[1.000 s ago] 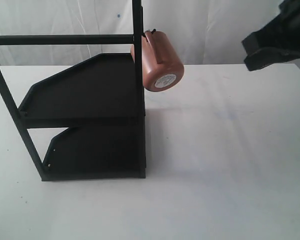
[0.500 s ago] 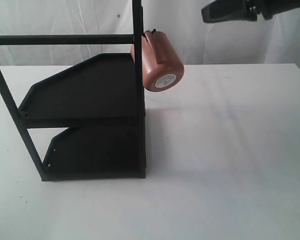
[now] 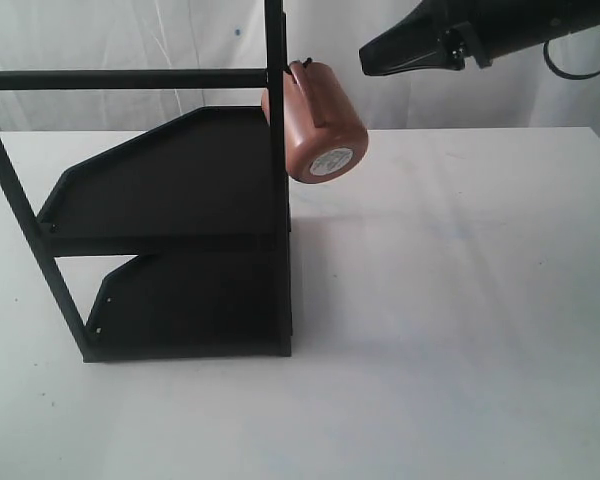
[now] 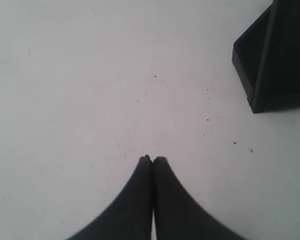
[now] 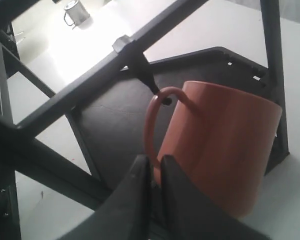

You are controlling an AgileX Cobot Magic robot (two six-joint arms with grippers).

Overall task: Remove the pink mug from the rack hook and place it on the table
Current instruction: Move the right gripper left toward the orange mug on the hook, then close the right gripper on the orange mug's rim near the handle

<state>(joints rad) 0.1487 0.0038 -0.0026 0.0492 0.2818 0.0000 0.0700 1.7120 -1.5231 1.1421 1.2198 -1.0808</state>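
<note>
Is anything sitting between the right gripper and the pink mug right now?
No. In the exterior view only open air separates the right gripper from the pink mug; the right wrist view shows no obstruction either.

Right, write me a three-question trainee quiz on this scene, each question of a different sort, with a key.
1. True or false: the pink mug sits on a saucer.
2. What carries the mug's handle? A: the rack hook. B: a string. C: a magnet.
3. Fill in: the jaws of the left gripper are ____ and hold nothing.

Key
1. False: it hangs in the air above the table.
2. A.
3. shut.
</note>
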